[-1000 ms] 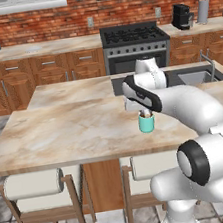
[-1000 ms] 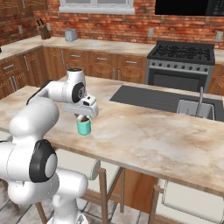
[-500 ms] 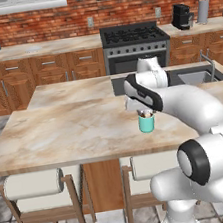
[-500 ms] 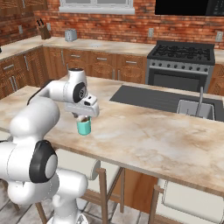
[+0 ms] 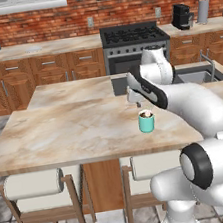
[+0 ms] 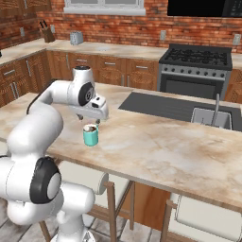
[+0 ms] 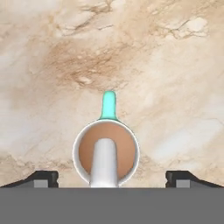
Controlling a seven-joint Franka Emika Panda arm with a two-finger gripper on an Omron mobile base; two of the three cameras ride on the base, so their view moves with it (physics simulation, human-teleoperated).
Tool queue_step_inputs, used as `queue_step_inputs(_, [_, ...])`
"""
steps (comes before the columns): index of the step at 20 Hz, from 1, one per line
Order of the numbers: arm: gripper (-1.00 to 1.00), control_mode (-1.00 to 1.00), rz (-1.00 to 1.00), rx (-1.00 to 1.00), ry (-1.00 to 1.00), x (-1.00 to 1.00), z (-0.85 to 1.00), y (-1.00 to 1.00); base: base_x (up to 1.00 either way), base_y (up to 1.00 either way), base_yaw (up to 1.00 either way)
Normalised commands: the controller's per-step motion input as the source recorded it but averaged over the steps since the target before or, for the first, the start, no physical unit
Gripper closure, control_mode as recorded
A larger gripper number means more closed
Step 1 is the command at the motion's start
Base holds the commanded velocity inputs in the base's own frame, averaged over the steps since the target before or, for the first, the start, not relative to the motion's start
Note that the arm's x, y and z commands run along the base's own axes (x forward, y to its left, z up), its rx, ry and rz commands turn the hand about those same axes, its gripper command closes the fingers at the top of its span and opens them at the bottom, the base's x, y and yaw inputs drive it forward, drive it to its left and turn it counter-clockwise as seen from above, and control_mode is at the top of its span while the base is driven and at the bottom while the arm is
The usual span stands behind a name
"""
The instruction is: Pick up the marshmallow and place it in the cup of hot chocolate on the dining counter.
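The gripper (image 7: 112, 179) hangs directly above the cup of hot chocolate (image 7: 106, 153), its jaws spread wide apart, one dark fingertip (image 7: 41, 178) at each side of the hand view with nothing clamped between them and nothing touching them. Midway between the jaws, and below them, the marshmallow (image 7: 104, 162) stands in the brown liquid inside the cup's white rim. The teal cup (image 5: 146, 122) stands upright on the dining counter (image 5: 66, 130), just under the gripper (image 5: 137, 101). From the right base view, the cup (image 6: 90, 135) sits right beneath the gripper (image 6: 90, 120).
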Motion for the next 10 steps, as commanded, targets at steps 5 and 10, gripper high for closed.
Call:
queue_step_inputs(5, [-1.00,-1.00,0.00,0.00,-0.32,-0.18,1.00,-0.04,0.00,0.00,0.00])
queue_step_inputs(10, [-1.00,-1.00,0.02,0.00,-0.32,-0.15,0.90,0.00,0.00,0.00,0.00])
